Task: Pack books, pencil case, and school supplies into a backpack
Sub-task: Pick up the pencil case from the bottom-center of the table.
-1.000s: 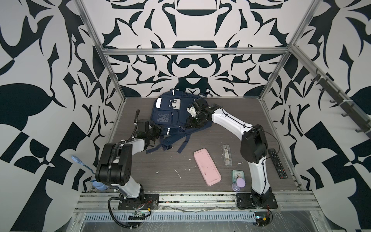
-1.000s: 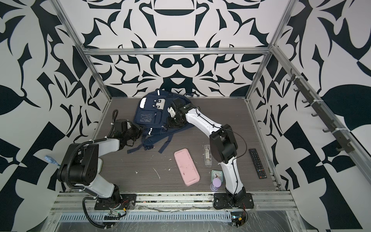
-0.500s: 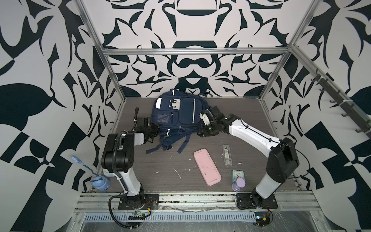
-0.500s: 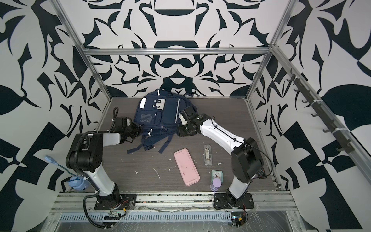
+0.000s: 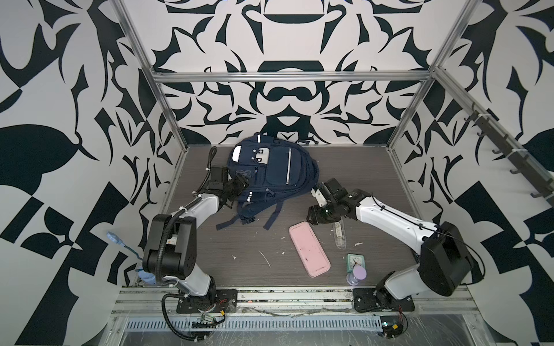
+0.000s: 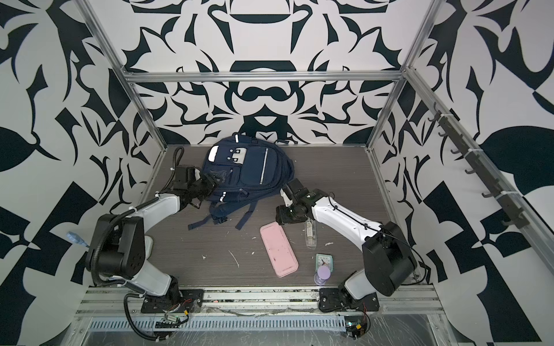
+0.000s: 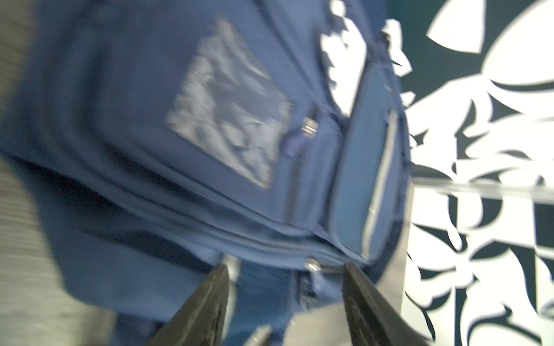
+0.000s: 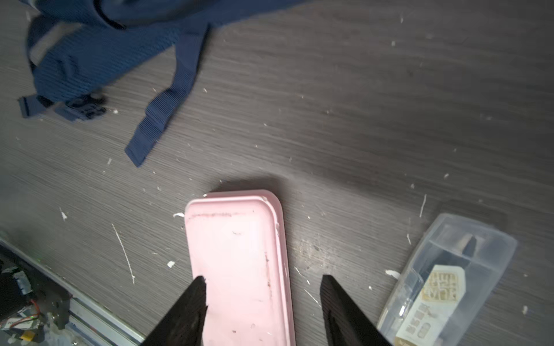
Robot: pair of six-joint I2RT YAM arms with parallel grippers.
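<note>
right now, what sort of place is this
Probably a robot data-collection cell, not a classroom: patterned walls on an aluminium frame, two arms bolted to a front rail, and a backpack and pencil case laid out on the table.

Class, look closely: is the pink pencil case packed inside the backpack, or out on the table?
Out. The pencil case lies flat on the table, clear of the backpack.

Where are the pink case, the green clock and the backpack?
pink case (image 5: pixel 309 253), in a top view, lid middle
green clock (image 5: pixel 355 261), in a top view, face
backpack (image 5: pixel 275 172), in a top view, front pocket
</note>
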